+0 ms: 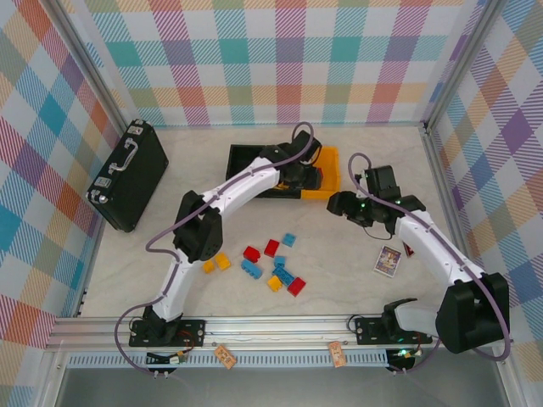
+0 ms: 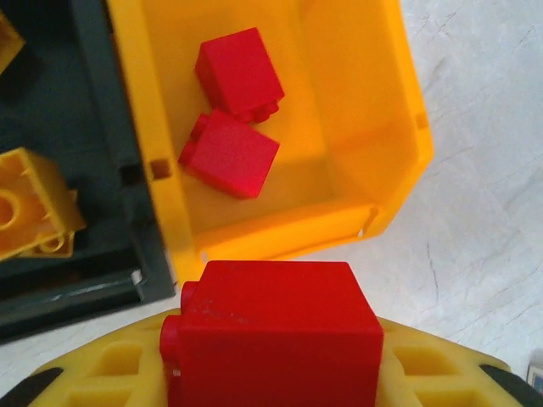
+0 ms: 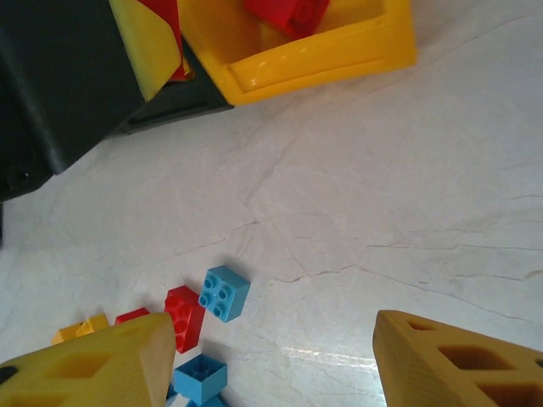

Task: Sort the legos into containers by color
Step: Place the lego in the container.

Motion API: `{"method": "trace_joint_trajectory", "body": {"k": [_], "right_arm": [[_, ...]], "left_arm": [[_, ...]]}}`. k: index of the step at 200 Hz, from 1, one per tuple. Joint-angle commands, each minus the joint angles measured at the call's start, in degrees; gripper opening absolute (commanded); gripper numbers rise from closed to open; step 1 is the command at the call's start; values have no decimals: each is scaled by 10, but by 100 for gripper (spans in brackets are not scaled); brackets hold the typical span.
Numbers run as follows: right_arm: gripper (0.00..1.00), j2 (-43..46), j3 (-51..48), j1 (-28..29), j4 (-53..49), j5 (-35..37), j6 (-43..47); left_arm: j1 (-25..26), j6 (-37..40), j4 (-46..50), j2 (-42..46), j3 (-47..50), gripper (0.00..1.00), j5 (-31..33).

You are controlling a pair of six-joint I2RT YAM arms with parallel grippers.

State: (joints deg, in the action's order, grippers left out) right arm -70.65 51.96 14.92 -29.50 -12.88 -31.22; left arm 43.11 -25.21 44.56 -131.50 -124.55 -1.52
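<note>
Left fingers (image 2: 102, 377) clamp a red brick (image 2: 276, 335) over the near rim of the yellow-orange bin (image 2: 288, 229), right fingers (image 3: 93, 365) hang spread and empty; released here, the brick could strike that rim and bounce onto the bench (image 2: 475, 170).

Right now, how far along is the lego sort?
Done: two red bricks sit in the yellow bin, yellow ones in the black bin beside it. In hand: the left gripper holds a red brick close to the yellow bin; the right gripper is open, empty. Left: about ten loose bricks, red, blue and yellow, on the table.
</note>
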Motion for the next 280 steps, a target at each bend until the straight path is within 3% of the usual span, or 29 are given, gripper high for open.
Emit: {"method": "trace_joint_trajectory", "body": {"k": [1, 36, 85, 124, 143, 186, 221, 280], "right_arm": [[64, 22, -13, -15, -16, 17, -17], [64, 34, -28, -38, -20, 23, -23], [64, 37, -37, -65, -19, 35, -26], [64, 35, -44, -67, -9, 23, -29], [64, 36, -48, -67, -4, 16, -32], [64, 38, -54, -67, 1, 1, -33], [64, 46, -48, -67, -5, -10, -22], [63, 38, -44, -32, -15, -28, -11]], "left_arm": [[4, 8, 29, -46, -69, 28, -20], [4, 6, 34, -106, -155, 29, -32], [3, 5, -2, -135, -173, 31, -41], [1, -2, -6, -149, -186, 51, -43], [1, -3, -4, -145, -185, 57, -41], [5, -3, -2, -115, -177, 54, -42], [10, -7, -15, -36, -96, 53, -46], [12, -20, -113, 167, 208, 53, -44]]}}
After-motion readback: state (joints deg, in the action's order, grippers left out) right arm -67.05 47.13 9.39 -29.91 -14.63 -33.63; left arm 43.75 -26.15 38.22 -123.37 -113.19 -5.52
